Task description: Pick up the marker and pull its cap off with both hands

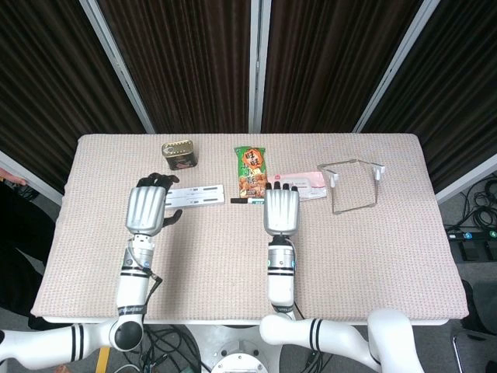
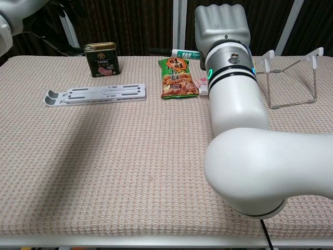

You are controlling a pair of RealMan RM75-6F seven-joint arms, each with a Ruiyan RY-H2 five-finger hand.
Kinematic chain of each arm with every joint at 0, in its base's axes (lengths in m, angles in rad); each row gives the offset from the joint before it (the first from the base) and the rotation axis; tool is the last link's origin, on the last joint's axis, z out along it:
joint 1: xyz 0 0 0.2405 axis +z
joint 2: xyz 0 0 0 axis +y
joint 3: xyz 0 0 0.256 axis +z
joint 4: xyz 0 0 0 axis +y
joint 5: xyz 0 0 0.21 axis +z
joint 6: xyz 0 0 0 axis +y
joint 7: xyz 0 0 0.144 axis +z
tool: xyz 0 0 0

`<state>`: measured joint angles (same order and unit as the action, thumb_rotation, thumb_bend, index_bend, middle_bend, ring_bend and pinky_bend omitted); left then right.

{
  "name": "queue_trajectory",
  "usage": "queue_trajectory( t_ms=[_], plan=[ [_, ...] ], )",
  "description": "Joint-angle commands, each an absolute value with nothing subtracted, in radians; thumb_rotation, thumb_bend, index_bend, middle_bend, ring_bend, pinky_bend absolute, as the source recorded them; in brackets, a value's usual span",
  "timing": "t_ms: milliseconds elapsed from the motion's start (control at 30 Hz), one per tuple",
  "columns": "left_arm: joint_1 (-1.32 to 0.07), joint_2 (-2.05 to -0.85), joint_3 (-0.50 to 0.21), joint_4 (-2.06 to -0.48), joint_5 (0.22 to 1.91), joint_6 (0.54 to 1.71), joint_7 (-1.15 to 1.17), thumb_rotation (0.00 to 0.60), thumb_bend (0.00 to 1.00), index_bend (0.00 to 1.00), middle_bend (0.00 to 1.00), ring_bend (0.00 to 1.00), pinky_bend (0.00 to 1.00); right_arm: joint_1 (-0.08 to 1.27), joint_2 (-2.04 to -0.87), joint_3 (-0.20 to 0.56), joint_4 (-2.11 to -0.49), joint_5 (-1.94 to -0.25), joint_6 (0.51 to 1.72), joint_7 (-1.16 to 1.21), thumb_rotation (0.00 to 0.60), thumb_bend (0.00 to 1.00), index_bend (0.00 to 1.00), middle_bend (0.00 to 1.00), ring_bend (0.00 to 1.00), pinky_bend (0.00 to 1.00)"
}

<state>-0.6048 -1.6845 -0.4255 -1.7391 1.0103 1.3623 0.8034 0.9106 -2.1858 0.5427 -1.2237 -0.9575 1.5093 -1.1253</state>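
Observation:
The marker [image 1: 247, 201] [image 2: 181, 52] is lifted above the table and lies level. My right hand [image 1: 281, 210] [image 2: 221, 25] grips its white and green body. The black end of the marker sticks out to the left of that hand, over the snack bag. My left hand [image 1: 147, 208] is raised to about the same height, a good way left of the marker, its fingers apart and holding nothing. In the chest view only a bit of the left arm [image 2: 15, 15] shows at the top left corner.
On the beige cloth table [image 1: 373, 249] stand a tin can [image 1: 178, 154] [image 2: 102, 59], a snack bag [image 1: 251, 172] [image 2: 177, 77], a flat white stand [image 1: 203, 195] [image 2: 93, 94], a pink tissue pack [image 1: 307, 183] and a wire rack [image 1: 353, 183] [image 2: 291, 78].

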Motion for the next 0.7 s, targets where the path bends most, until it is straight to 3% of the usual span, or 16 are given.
queue_trajectory(
  t_ms=[33,300,700],
  plan=[
    [-0.656,-1.745,-0.440,-1.678,1.006,1.385,0.824,0.600,0.19,0.38,0.41,0.31,0.38,0.932,-2.214,0.561,-1.191,-0.942,1.507,-1.115,0.600,0.31,0.62,0.62,0.52,0.59],
    [-0.738,-1.862,-0.450,-1.574,0.966,1.407,0.855,0.600,0.19,0.43,0.45,0.36,0.43,0.982,-2.269,0.592,-1.116,-0.925,1.501,-1.097,0.600,0.33,0.62,0.62,0.53,0.59],
    [-0.796,-1.951,-0.472,-1.525,0.876,1.456,0.940,0.600,0.25,0.43,0.46,0.36,0.43,1.079,-2.269,0.567,-1.062,-0.801,1.504,-1.066,0.600,0.33,0.62,0.62,0.53,0.59]
  ],
)
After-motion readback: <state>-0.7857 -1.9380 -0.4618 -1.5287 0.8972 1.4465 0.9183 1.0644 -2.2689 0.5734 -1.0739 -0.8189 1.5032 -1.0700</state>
